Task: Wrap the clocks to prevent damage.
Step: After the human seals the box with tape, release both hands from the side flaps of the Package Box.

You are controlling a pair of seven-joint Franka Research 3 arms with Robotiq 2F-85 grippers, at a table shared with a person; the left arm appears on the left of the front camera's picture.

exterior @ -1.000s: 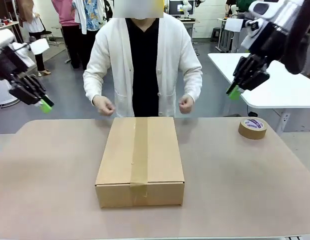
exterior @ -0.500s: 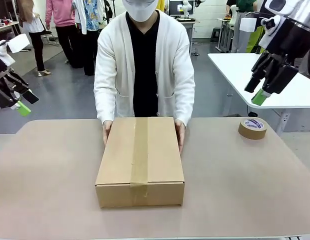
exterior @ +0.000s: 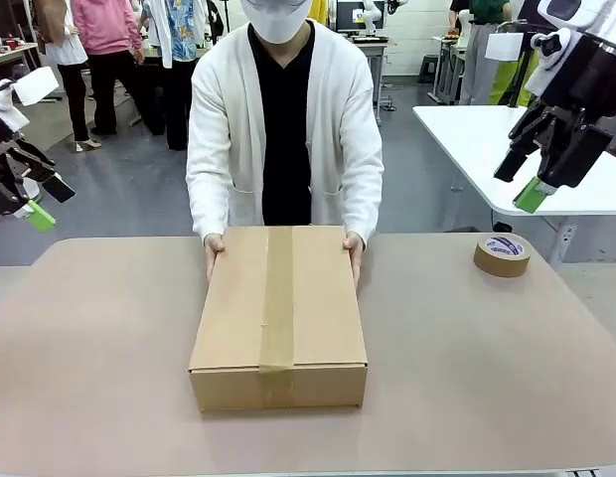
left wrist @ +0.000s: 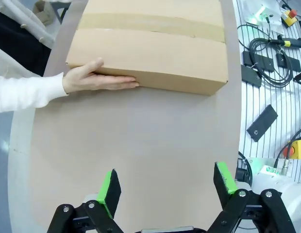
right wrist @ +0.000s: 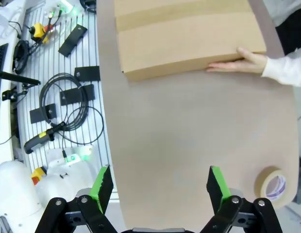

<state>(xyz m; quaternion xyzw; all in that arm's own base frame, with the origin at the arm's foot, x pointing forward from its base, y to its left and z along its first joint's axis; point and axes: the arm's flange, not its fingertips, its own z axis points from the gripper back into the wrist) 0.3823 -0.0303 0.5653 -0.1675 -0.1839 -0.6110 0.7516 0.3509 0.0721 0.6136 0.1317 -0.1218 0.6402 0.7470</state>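
Resting at the centre of the beige table (exterior: 467,378), the closed brown cardboard box (exterior: 279,318) carries a strip of tan tape along its lid; any clocks inside cannot be seen. A person in a white cardigan stands at the far edge, one hand (exterior: 214,248) and the other hand (exterior: 353,245) flat against the box's two sides near its far corners. The left gripper (left wrist: 166,187) hangs above the left edge with its green pads spread wide and nothing between them; the right gripper (right wrist: 157,187) hangs above the right edge, likewise spread and empty. The step in hand appears to be removal of the sealed box; both arms should stay high and clear of the sleeves. A brown roll of packing tape (exterior: 502,254) lies near the far right corner. Behind are a white table, grey floor and bystanders.
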